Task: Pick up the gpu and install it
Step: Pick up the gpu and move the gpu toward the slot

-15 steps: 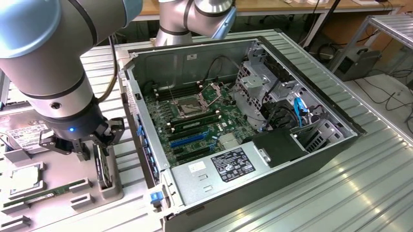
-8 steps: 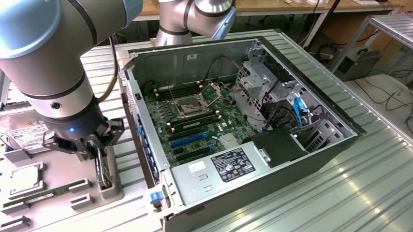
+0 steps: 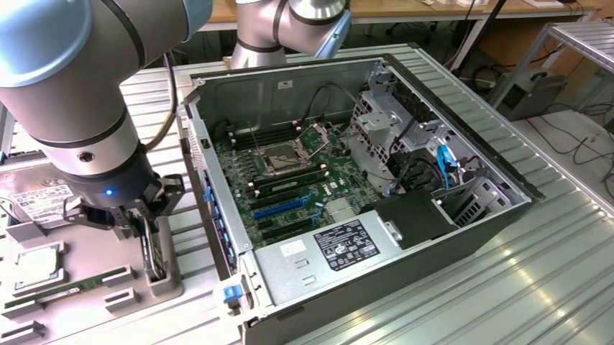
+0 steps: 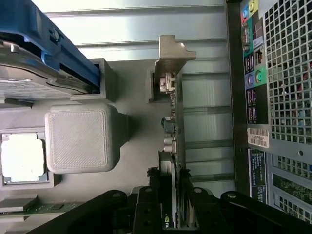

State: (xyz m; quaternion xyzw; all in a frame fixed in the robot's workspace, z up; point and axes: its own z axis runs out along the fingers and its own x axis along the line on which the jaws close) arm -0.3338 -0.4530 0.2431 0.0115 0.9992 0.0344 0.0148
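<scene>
Wrist view: gripper (image 4: 170, 208) apparently tight on the edge-up gpu (image 4: 171, 130) in the grey tray (image 4: 132, 163), computer case (image 4: 285, 73) just beside.

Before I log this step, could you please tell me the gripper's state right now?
Gripper: closed on the gpu, which stands on edge.
</scene>
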